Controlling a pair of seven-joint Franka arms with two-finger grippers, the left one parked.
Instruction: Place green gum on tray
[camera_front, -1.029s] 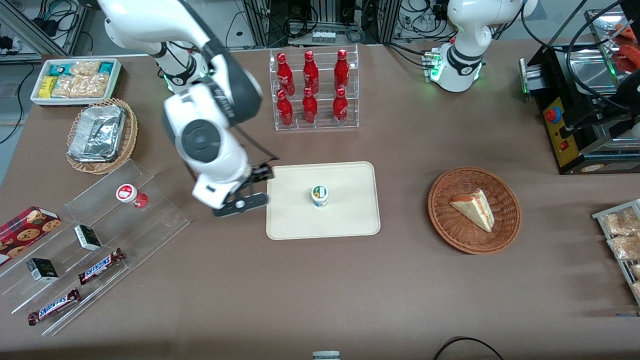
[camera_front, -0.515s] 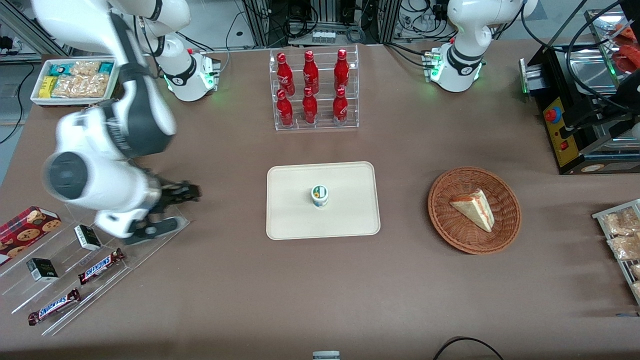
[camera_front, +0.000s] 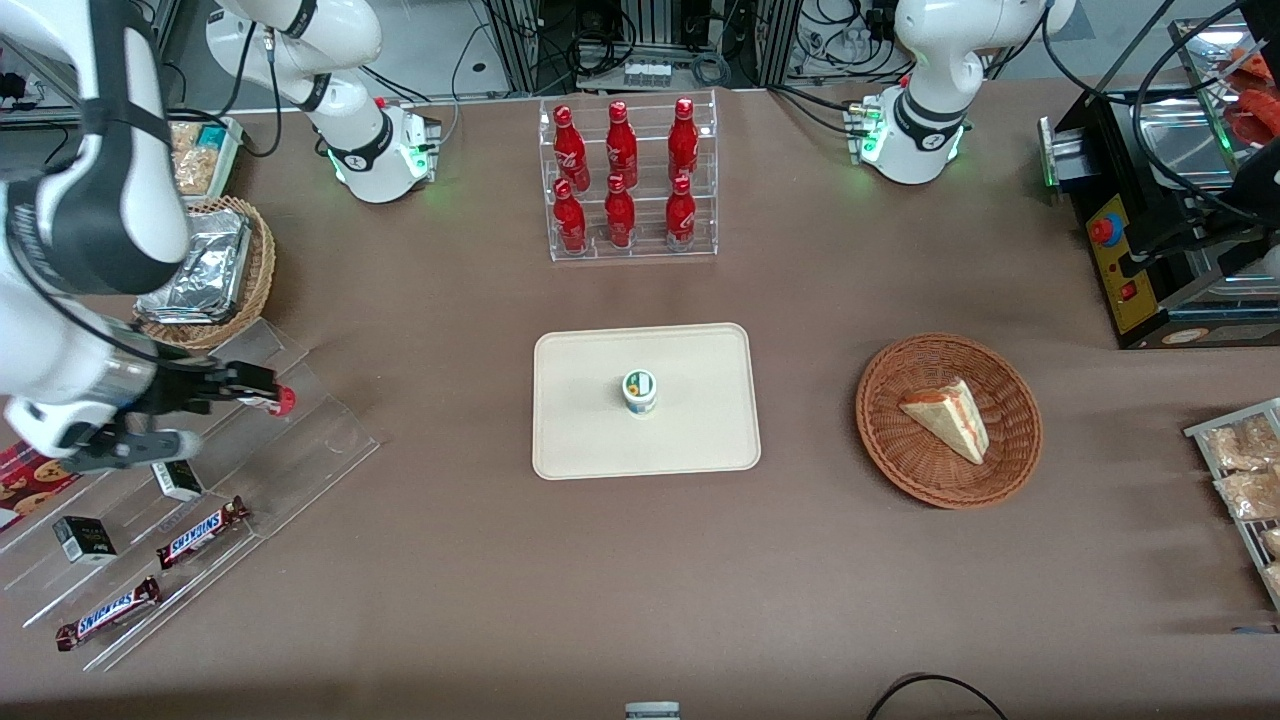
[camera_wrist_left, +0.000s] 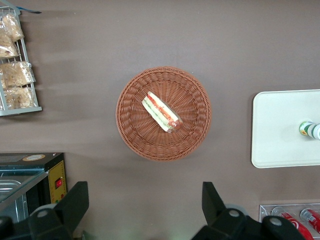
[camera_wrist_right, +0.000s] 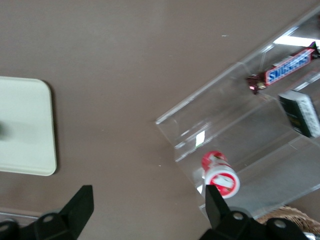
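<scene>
The green gum (camera_front: 639, 391) stands upright on the cream tray (camera_front: 700, 440), near its middle, with nothing touching it. The left wrist view shows the same green gum (camera_wrist_left: 310, 129) on the tray (camera_wrist_left: 280, 130). My gripper (camera_front: 188, 415) hangs open and empty over the clear acrylic rack (camera_front: 310, 440), well off toward the working arm's end of the table. In the right wrist view, my gripper (camera_wrist_right: 148, 199) has its jaws wide apart above bare table, with the red-lidded bottle (camera_wrist_right: 220, 175) beside one finger and a corner of the tray (camera_wrist_right: 25, 125) showing.
Snickers bars (camera_front: 200, 530) and small dark boxes (camera_front: 84, 538) lie on the acrylic rack. A foil-filled wicker basket (camera_front: 200, 270) sits near the arm. A rack of red bottles (camera_front: 630, 180) stands farther from the camera than the tray. A basket with a sandwich (camera_front: 948, 420) lies toward the parked arm's end.
My arm has swung away from the tray's edge toward the working arm's end of the table, ending over the acrylic rack. The green gum has stayed put on the tray.
</scene>
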